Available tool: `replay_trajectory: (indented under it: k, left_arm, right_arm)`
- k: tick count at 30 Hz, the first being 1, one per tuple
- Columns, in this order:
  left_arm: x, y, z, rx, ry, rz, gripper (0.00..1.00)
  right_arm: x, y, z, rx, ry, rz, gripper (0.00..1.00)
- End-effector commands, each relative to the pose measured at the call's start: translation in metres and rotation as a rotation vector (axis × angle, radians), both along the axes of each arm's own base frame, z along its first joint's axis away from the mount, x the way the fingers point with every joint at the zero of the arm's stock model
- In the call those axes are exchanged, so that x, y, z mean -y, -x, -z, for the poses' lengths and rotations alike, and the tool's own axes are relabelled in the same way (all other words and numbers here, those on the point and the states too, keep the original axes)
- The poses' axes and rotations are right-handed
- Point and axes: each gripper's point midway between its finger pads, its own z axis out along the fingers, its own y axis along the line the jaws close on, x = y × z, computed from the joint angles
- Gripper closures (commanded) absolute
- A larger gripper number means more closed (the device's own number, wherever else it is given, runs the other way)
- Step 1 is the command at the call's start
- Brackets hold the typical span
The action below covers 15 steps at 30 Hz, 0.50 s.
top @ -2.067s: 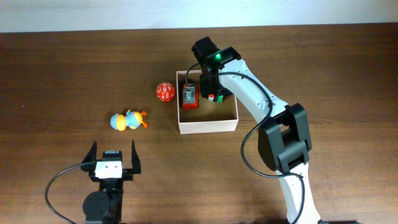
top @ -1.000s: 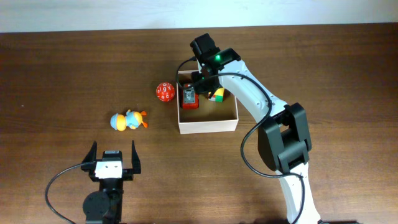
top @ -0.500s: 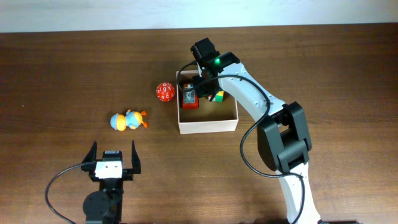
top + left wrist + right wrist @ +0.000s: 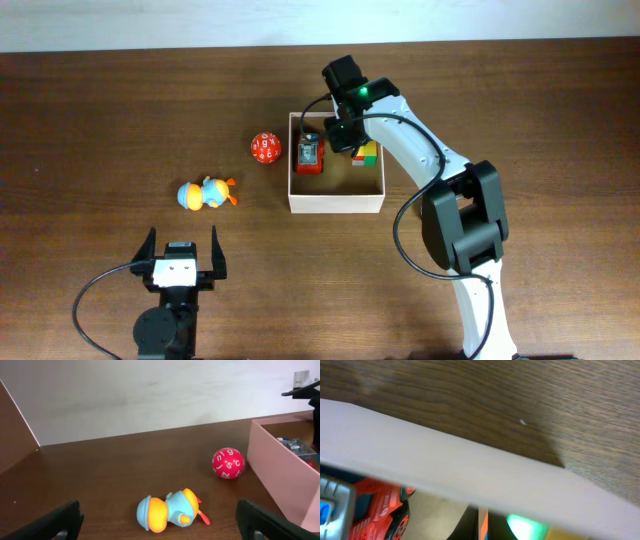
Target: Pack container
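Container (image 4: 335, 203), square, white cardboard walls, tan floor, round lettered red ball (image 4: 264, 148) nearby

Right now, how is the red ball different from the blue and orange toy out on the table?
The red ball is round, one color with white markings; the blue and orange toy is a lumpy figure that seems to lie on its side. The red ball sits close to the left wall of the container; the blue and orange toy lies farther left. Both rest on the table, outside the container, unheld.
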Motion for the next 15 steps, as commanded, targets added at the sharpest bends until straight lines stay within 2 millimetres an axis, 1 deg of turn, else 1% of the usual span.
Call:
replay_trajectory:
  k: [1, 6, 8, 9, 15]
  left_arm:
    - [-0.002, 0.0, 0.0, 0.001, -0.013, -0.012, 0.01]
    - [-0.002, 0.0, 0.0, 0.001, -0.013, -0.012, 0.01]
    - [-0.002, 0.0, 0.0, 0.001, -0.013, -0.012, 0.01]
    - [-0.002, 0.0, 0.0, 0.001, -0.014, -0.012, 0.01]
    - [-0.002, 0.0, 0.0, 0.001, -0.014, -0.012, 0.01]
  right_arm:
    - [0.007, -0.001, -0.003, 0.01, 0.026, -0.01, 0.96]
    - [-0.001, 0.004, -0.004, 0.001, 0.015, -0.035, 0.95]
    - [-0.009, 0.009, -0.006, -0.016, -0.009, -0.077, 0.86]
    - [-0.013, 0.013, -0.007, -0.025, -0.015, -0.085, 0.84]
    - [-0.029, 0.028, -0.018, -0.066, -0.047, -0.141, 0.85]
